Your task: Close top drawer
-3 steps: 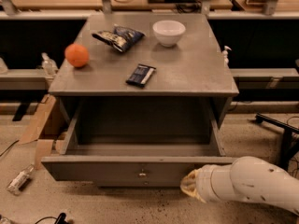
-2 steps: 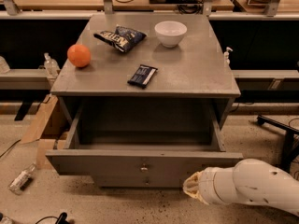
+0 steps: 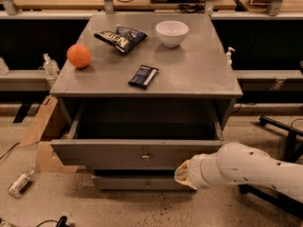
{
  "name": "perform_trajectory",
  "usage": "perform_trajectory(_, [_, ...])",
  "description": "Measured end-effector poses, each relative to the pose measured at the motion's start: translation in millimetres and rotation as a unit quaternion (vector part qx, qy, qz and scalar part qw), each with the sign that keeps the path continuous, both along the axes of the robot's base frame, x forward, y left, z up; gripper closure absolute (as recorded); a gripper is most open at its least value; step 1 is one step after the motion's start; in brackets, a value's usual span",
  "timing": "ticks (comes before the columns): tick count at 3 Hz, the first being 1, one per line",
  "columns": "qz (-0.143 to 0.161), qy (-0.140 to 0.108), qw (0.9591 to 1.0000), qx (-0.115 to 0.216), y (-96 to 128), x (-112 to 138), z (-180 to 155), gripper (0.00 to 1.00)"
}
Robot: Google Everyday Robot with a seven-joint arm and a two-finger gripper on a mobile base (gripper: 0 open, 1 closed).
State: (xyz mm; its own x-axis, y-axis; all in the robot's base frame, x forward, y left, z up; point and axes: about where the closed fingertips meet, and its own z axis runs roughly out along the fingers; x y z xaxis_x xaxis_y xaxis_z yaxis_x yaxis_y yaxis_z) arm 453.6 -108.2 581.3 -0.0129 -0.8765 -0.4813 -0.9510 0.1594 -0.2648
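Observation:
The top drawer (image 3: 118, 153) of the grey metal cabinet stands pulled partly out, its inside empty and dark. Its wide flat front has one small knob (image 3: 146, 156) at the middle. My white arm comes in from the lower right. The gripper (image 3: 182, 173) end sits at the lower right part of the drawer front, just right of the knob and below the front's lower edge. The fingers are closed and show to the left of the wrist. A shallower drawer (image 3: 142, 182) shows below the open one.
On the cabinet top (image 3: 199, 74) lie an orange (image 3: 78, 56), a chip bag (image 3: 119, 37), a white bowl (image 3: 172, 33) and a dark snack bar (image 3: 143, 76). A cardboard box (image 3: 40, 126) leans at the left. A bottle (image 3: 19, 182) lies on the floor.
The drawer has been pushed partly shut, so its front sits a little higher in view and farther away. My gripper has stayed at the lower right of the drawer front.

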Motion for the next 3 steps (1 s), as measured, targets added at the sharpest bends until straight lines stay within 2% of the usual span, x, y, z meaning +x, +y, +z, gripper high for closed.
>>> perform_trajectory(2, [0.031, -0.002, 0.9995, -0.005, 32.6, 50.1, -4.7, 1.00])
perform_trajectory(3, [0.033, -0.005, 0.9994, -0.007, 33.9, 53.4, -2.5, 1.00])
